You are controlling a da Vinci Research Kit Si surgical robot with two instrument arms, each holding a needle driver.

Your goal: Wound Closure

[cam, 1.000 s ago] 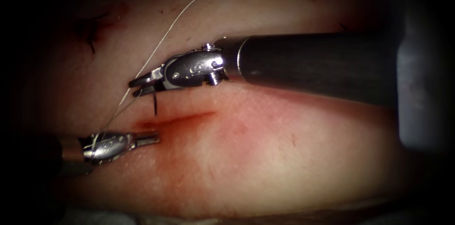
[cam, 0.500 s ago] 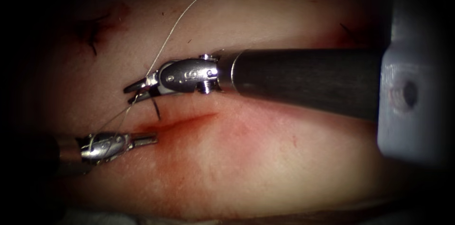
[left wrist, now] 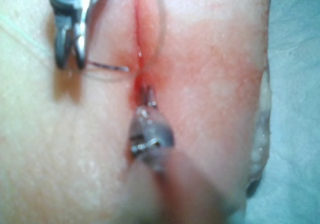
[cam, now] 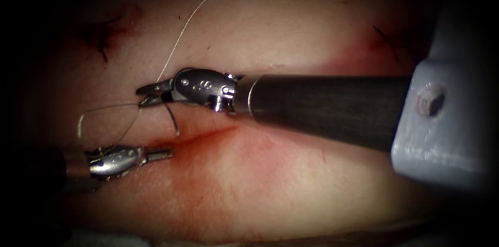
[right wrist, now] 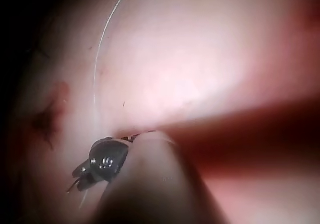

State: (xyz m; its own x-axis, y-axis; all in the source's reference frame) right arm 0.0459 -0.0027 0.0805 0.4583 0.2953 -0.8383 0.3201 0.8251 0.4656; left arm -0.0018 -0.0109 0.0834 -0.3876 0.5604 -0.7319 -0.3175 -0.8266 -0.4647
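Endoscope view: my right tool [cam: 148, 93] is reaching in from the right, its jaws pinching the curved needle [cam: 173, 119] near one end. The needle is hanging down from the jaws toward the cut [cam: 200, 133], its free tip sitting just above the cut's left end; I can't tell if the tip is touching the tissue [cam: 291, 174]. The thread [cam: 192, 18] is running up and away from my right jaws, and a second stretch is looping out leftward and down toward my left tool [cam: 163, 153]. My left tool is lying low at the cut's left end, jaws pressed together, tip at the red fluid [cam: 166, 142] there; whether it's gripping thread I can't tell.

Left wrist view: the right tool [left wrist: 70, 47] is holding the needle [left wrist: 107, 67] crosswise, its tip beside the cut [left wrist: 145, 24], while my left tool's tip [left wrist: 149, 97] is resting at the reddened end.

Right wrist view: my right tool [right wrist: 82, 176] is dark against the tissue [right wrist: 200, 59], the thread [right wrist: 100, 49] trailing away from it.
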